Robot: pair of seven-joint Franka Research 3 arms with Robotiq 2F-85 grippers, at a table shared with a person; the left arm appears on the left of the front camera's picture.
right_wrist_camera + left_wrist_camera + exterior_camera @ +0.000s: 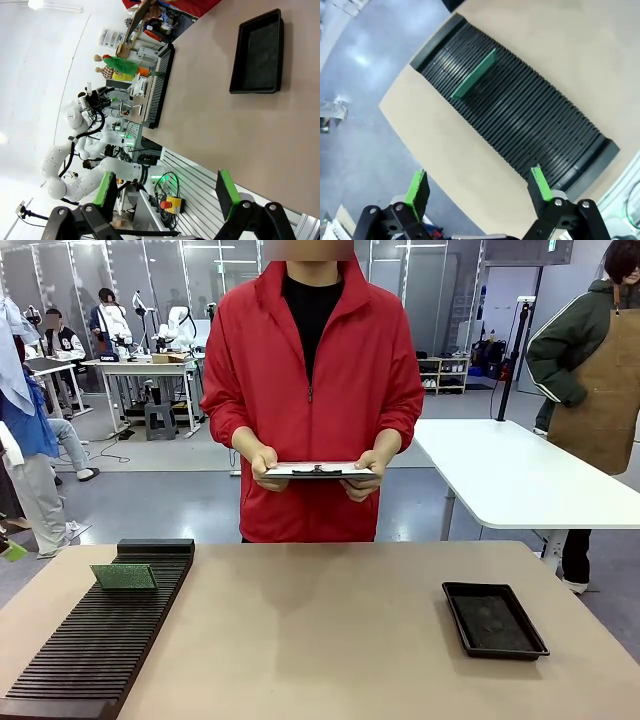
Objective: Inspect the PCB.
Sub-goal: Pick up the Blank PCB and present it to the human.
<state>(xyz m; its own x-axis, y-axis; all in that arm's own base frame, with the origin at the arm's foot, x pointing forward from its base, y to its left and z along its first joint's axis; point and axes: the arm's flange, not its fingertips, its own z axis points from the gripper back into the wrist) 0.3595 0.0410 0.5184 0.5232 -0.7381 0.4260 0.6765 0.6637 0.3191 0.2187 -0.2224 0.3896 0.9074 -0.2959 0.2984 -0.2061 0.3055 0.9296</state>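
The thin green rectangular PCB stands on one long edge in a slot of the long black ribbed rack, towards the rack's far end, the end nearest the person in the red jacket. Its long axis runs across the rack, along the slot, and its pale speckled face is turned to the robot's side. It seems to lean back a little, though I cannot be sure. The left gripper hangs off to the left of the rack with its green-padded fingers spread wide and nothing between them, and the PCB lies well ahead of it. The right gripper is likewise wide open and empty, well away from the rack. The step in hand is probably the reach for the board. To do it well, the wrist likely needs rolling until the pads face the two broad faces. The gripper should then come down over the top edge near its middle, close gently, and lift straight up along the slot so the ribs do not catch it.
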